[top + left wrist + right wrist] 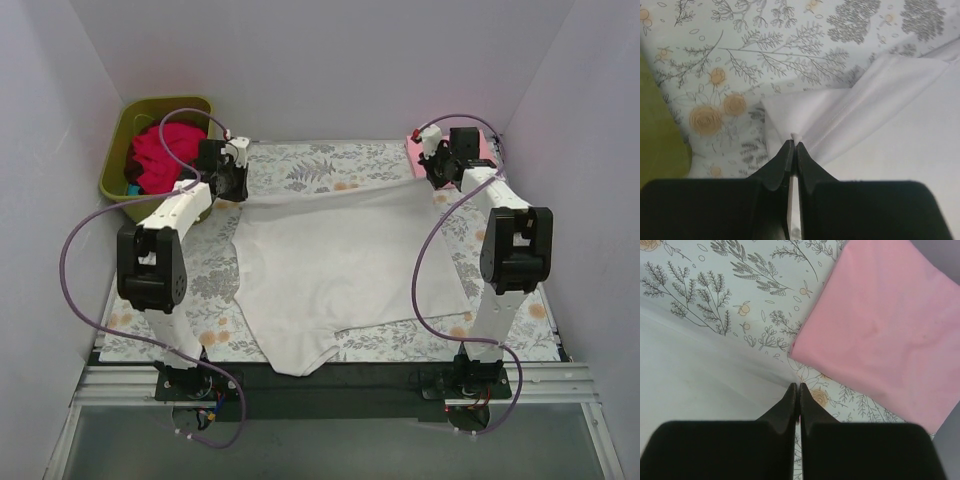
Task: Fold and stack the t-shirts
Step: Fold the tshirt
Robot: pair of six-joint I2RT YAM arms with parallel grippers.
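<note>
I am pinching the white t-shirt (340,265) at its two far corners: the left gripper (794,145) is clamped on a doubled hem corner, and the right gripper (797,386) is closed on the opposite one. The straight edge is running taut crosswise between them. The soft, faintly creased body is lying flat toward the arm bases on the floral sheet (320,165). The folded pink shirt (890,330) is sitting just beside the right gripper, and the crimson shirts (160,155) are heaped in the olive tub (112,170). I judge both corners should travel nearward together.
</note>
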